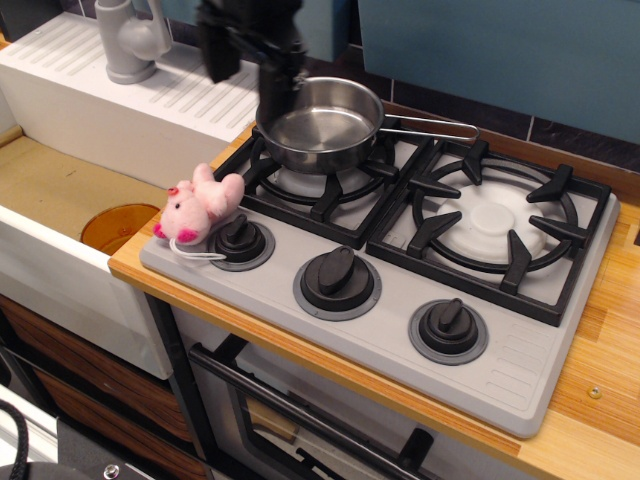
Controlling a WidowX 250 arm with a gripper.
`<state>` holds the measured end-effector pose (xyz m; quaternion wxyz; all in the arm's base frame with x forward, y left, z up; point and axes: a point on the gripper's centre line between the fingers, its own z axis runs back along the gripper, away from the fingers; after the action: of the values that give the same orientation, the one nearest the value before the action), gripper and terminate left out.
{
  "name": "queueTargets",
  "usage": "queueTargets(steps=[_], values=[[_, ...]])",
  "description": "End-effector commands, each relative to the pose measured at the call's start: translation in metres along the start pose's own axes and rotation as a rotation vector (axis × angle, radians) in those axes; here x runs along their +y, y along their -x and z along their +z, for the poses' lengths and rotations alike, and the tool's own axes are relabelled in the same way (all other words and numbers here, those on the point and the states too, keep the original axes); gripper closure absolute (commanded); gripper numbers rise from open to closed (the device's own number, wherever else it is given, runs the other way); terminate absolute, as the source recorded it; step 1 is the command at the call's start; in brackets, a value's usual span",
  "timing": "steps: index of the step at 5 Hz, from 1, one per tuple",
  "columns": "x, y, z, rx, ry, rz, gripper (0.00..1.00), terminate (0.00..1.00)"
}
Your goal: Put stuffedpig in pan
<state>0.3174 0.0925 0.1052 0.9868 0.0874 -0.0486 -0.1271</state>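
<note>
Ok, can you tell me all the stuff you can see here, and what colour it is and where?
stuffedpig: one, pink, front left corner of the stove, beside the left knob.
pan: one, shiny silver, empty, on the back left burner.
knobs: three, black, along the stove front.
burner grates: two, black, on the grey stove.
sink: one, white, left of the stove.
faucet: one, grey, behind the sink.
oven door: one, below the stove.
gripper: one, black, open, above the pan's left edge.
</note>
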Motion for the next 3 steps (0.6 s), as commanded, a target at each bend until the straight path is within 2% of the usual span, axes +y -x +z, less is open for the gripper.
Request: queueTargets(steps=[1,3], values=[[0.017,0.02,0.011,-0.09,-0.075,0.017,0.0,0.0],[0.012,0.041,-0.009,-0.115,-0.088,0.045,0.0,0.0]])
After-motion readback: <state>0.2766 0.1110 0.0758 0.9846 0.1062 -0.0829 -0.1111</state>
